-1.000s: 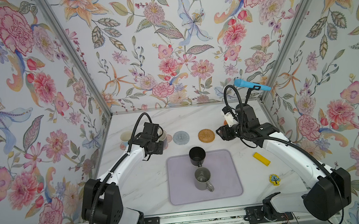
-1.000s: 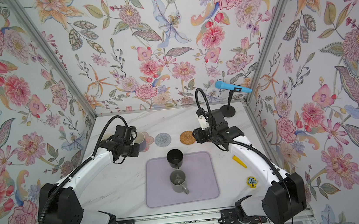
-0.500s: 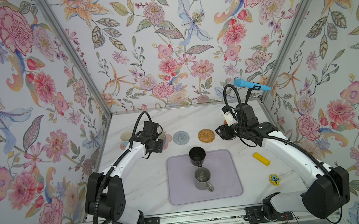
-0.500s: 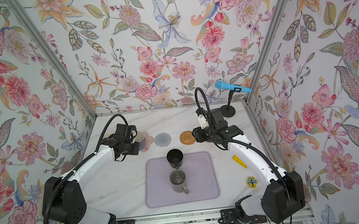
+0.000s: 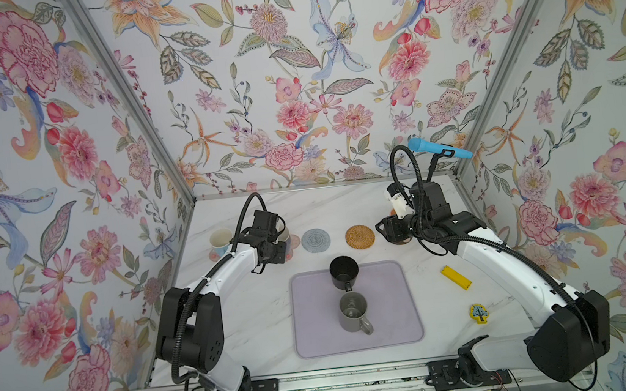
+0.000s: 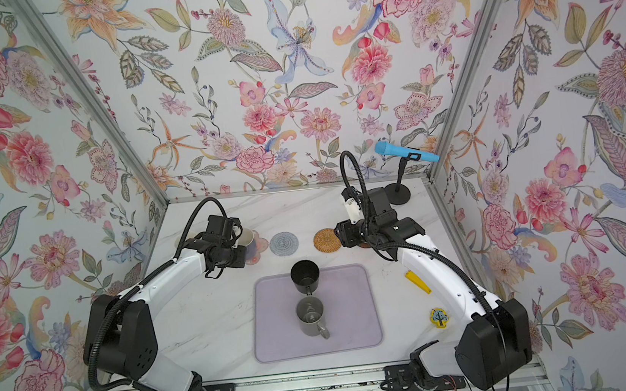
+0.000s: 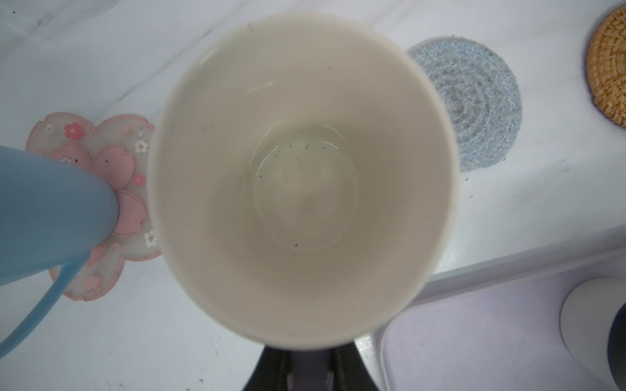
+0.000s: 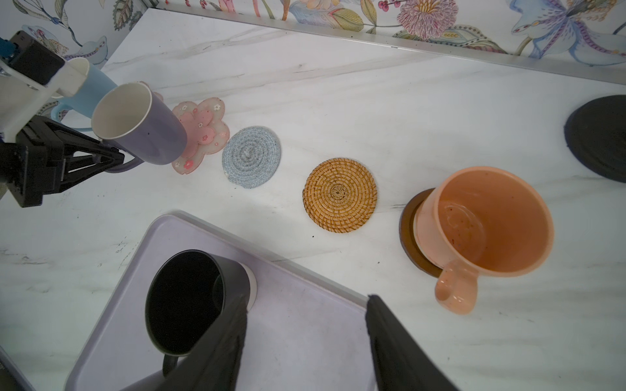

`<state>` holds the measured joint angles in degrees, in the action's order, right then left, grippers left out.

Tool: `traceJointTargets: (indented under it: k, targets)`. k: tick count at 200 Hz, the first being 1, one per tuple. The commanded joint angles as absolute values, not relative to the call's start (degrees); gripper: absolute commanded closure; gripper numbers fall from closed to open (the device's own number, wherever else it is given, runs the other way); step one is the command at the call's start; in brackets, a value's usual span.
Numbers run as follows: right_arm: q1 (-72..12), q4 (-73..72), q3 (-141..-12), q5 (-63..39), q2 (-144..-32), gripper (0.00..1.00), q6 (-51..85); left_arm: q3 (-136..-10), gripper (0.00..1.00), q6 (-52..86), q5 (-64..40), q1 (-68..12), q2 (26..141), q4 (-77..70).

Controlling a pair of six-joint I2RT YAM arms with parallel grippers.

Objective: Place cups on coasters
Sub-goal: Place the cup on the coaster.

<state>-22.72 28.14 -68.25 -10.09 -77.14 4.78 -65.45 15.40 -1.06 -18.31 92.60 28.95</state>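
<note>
Right wrist view: right of centre the peach-orange ceramic mug (image 8: pixel 484 220) sits on the dark brown wooden disc coaster (image 8: pixel 407 233), right claw (image 8: pixel 305 338) apart and empty, while at upper left the left claw (image 8: pixel 117 158) clamps the handle of the purple-grey mug (image 8: pixel 142 125) over the translucent pink flower coaster (image 8: pixel 203 132), that placement seemingly unfinished.

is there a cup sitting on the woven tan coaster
No, the woven tan coaster lies bare; the peach cup stands on the dark brown coaster beside it.
</note>
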Motion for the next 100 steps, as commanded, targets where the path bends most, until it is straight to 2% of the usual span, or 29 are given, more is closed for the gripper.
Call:
traceJointTargets:
  k: [1, 100]
  targets:
    - [-22.59, 29.09, -68.92, -10.22, -77.30, 0.41, 5.34, -68.51, 1.00, 15.64, 0.44, -17.62, 92.56, 25.20]
    - [-22.59, 29.09, -67.07, -9.27, -75.23, 0.41, 5.45, -69.65, 1.00, 17.22, 1.22, -17.29, 95.20, 22.46]
